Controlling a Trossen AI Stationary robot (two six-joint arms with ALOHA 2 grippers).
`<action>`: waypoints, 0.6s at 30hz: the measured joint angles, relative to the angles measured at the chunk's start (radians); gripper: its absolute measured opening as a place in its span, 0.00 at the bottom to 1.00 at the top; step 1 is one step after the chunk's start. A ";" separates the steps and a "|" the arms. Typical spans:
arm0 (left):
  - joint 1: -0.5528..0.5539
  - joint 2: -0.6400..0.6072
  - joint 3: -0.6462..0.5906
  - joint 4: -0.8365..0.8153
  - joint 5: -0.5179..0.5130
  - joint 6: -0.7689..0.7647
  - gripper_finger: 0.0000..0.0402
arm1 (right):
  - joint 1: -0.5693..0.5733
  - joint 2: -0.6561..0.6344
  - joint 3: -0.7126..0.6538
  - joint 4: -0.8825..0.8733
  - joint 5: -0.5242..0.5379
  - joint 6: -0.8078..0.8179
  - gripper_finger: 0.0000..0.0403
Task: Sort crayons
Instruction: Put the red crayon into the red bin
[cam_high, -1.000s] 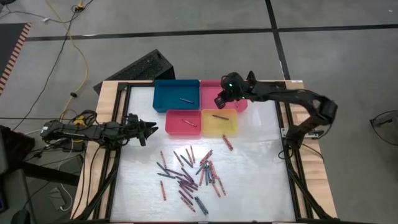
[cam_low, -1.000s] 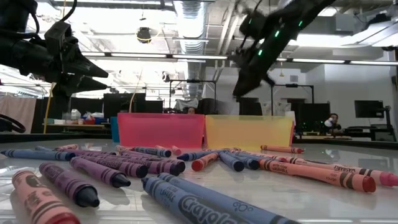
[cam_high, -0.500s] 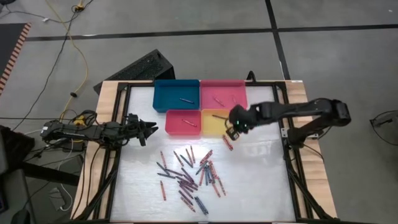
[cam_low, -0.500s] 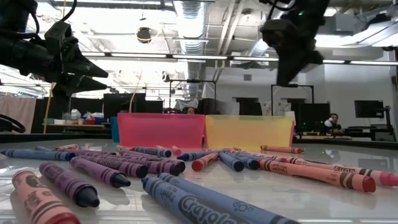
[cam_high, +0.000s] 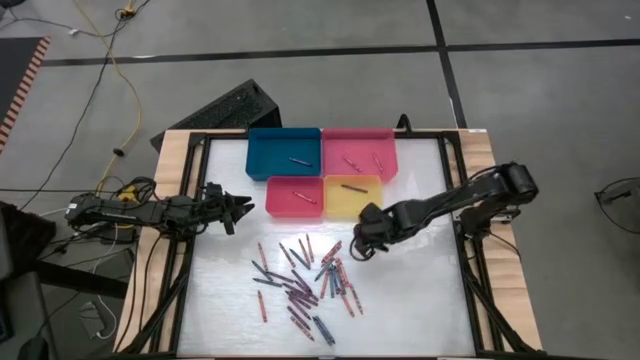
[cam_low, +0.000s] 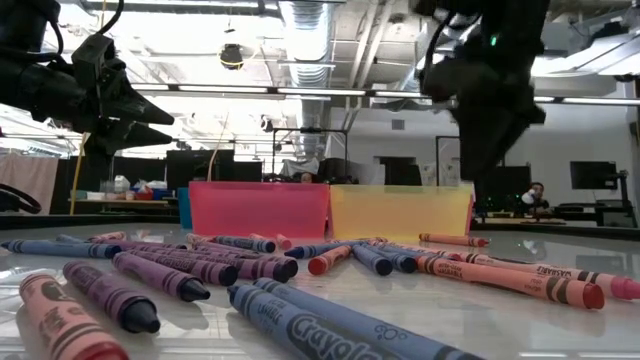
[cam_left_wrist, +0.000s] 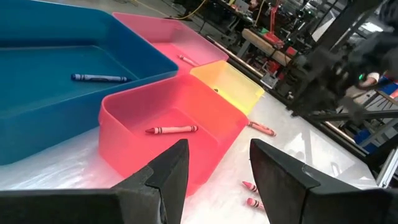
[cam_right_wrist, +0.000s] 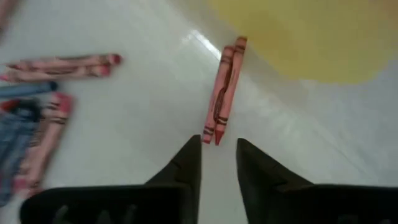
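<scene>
The right end effector (cam_right_wrist: 217, 163), fingers a little apart and holding nothing, hangs just short of two red crayons (cam_right_wrist: 222, 90) lying side by side on the desk (cam_high: 420, 290) beside the yellow tray (cam_high: 352, 203), long axes running toward its fingertips.

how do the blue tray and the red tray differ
The blue tray is larger than the red tray. The blue tray sits in the back row beside the pink tray, while the red tray sits in the front row beside the yellow tray, nearer the crayon pile. The blue tray holds a dark blue crayon; the red tray holds a red crayon. Both are rectangular, open-topped, each holding one crayon.
</scene>
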 joint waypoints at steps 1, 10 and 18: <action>0.000 0.000 0.000 0.000 0.000 -0.001 0.40 | -0.001 0.024 0.000 0.006 0.000 0.002 0.30; 0.000 0.000 0.000 -0.001 0.026 -0.003 0.40 | -0.035 0.088 0.000 0.040 0.049 0.001 0.52; 0.000 0.000 0.000 -0.001 0.026 0.001 0.40 | -0.041 0.083 -0.028 0.050 0.054 -0.025 0.49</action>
